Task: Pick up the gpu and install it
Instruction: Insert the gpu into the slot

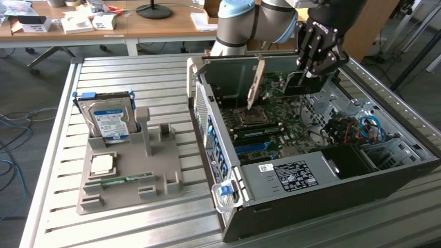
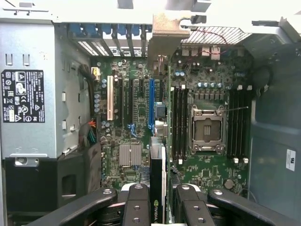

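I judge the pick-up done and the install under way. My gripper (image 1: 310, 74) is clamped, fingers close together, on the gpu (image 2: 158, 162). The gpu hangs on edge over the motherboard (image 2: 136, 113); in the exterior view it is to the upper right of the CPU socket (image 1: 251, 116). It is not yet seated. Seating calls for squaring its lower edge over the blue slot (image 2: 151, 106) just beside it, then pressing straight down.

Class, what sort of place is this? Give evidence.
Likely a robotics lab or workshop: a robot arm whose hand grips a graphics card inside an open computer case on a slatted metal table, desks behind.
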You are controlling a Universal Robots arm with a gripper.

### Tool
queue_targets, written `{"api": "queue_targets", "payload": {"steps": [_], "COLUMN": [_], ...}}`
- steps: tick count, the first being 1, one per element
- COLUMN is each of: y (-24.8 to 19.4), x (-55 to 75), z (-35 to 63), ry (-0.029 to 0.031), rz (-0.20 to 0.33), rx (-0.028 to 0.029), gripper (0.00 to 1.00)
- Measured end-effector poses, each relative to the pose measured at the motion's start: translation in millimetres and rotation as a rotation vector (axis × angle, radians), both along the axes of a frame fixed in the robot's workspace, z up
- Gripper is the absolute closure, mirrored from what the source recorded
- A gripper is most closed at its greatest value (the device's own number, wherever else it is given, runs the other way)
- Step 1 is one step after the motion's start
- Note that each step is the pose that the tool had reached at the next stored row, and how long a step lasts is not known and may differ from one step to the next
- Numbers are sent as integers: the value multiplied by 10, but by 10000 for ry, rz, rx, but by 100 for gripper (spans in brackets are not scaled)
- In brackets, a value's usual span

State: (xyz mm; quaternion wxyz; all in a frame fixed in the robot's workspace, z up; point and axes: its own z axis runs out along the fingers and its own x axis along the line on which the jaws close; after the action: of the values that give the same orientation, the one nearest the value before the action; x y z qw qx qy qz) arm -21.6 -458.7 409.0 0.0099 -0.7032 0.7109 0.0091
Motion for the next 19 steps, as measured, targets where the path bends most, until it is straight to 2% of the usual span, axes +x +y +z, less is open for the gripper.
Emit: {"api": "queue_targets", "payload": {"steps": [19], "y": [0], "x": [-1], "z": [-329], "ry": [0], "rz": [92], "rx": [0], "gripper": [74]}}
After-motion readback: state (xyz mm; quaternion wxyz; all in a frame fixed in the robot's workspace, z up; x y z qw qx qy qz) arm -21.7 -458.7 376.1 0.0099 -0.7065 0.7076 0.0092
